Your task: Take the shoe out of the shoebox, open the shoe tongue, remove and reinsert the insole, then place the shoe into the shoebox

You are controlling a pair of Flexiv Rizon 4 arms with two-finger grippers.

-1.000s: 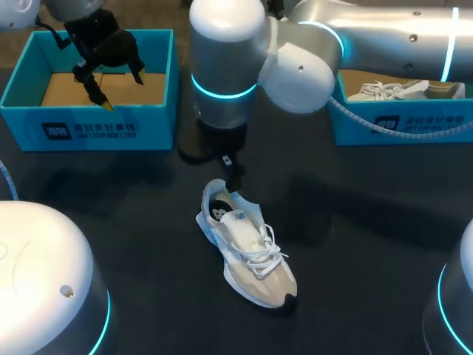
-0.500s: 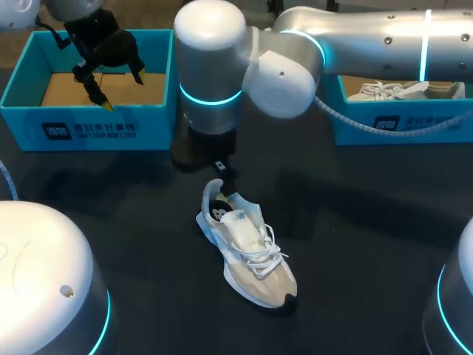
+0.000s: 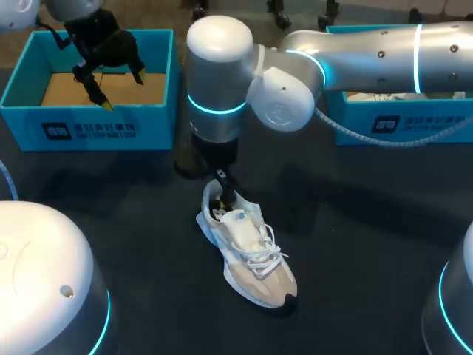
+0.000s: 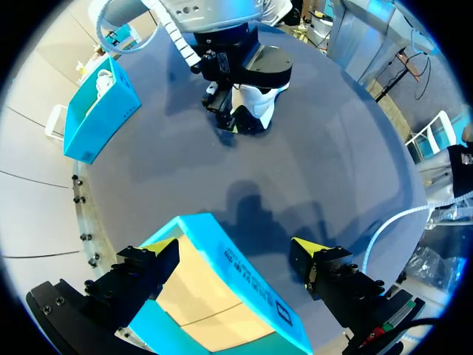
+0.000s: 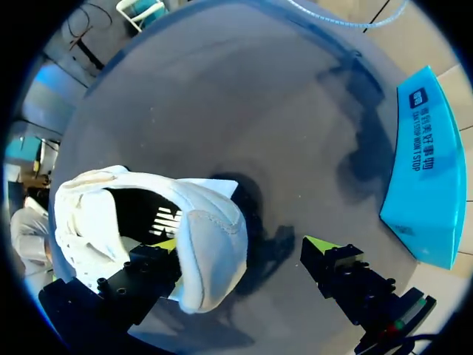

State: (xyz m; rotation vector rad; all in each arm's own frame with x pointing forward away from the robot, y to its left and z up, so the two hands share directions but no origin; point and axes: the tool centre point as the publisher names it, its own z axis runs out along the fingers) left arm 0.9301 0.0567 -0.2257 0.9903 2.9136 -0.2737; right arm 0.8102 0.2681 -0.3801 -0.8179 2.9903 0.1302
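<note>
A dark table [image 3: 355,244] carries a blue left shoebox [image 3: 89,129] and right shoebox [image 3: 399,122] along its far edge. Our right gripper [image 5: 242,245] is spread wide astride the heel of the shoe [image 3: 247,251] — one finger inside the collar, the other clear behind it, grasping nothing. Our left gripper [image 4: 236,244] hangs spread and empty over the left shoebox's wall. The shoe stands on its sole mid-table, long axis diagonal — heel far, toe toward us and rightward.

Right arm [image 3: 369,52] covers the right shoebox [image 3: 421,124] — inside barely visible.
</note>
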